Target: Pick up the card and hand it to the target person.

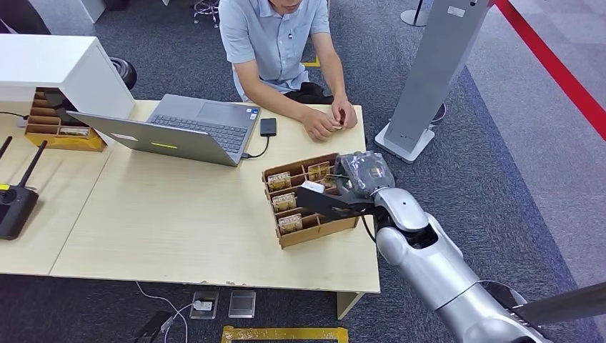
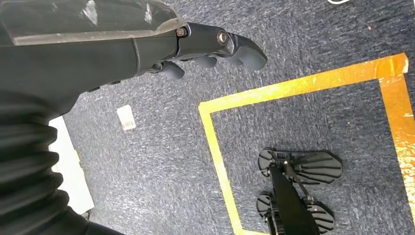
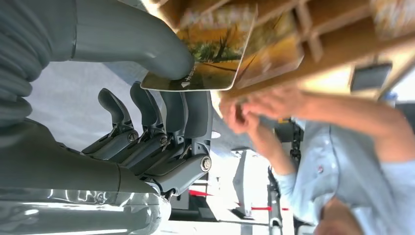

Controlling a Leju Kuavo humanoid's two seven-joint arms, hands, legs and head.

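A picture card (image 3: 215,54) with a yellow landscape is pinched between the thumb (image 3: 156,49) and the dark fingers (image 3: 191,112) of my right hand, at the edge of the wooden card box. In the head view my right hand (image 1: 361,175) sits at the right end of that box (image 1: 318,230), which holds several more cards (image 1: 279,181) in its slots. The person in a light blue shirt (image 1: 271,36) sits behind the table with both hands (image 1: 327,120) together on the tabletop. My left hand (image 2: 210,46) hangs over the carpet and holds nothing.
An open laptop (image 1: 186,128) and a small black device (image 1: 268,126) lie on the table's far side. A second wooden organizer (image 1: 61,128) and a black router (image 1: 14,207) are at the left. A grey stand (image 1: 429,78) rises to the right of the table.
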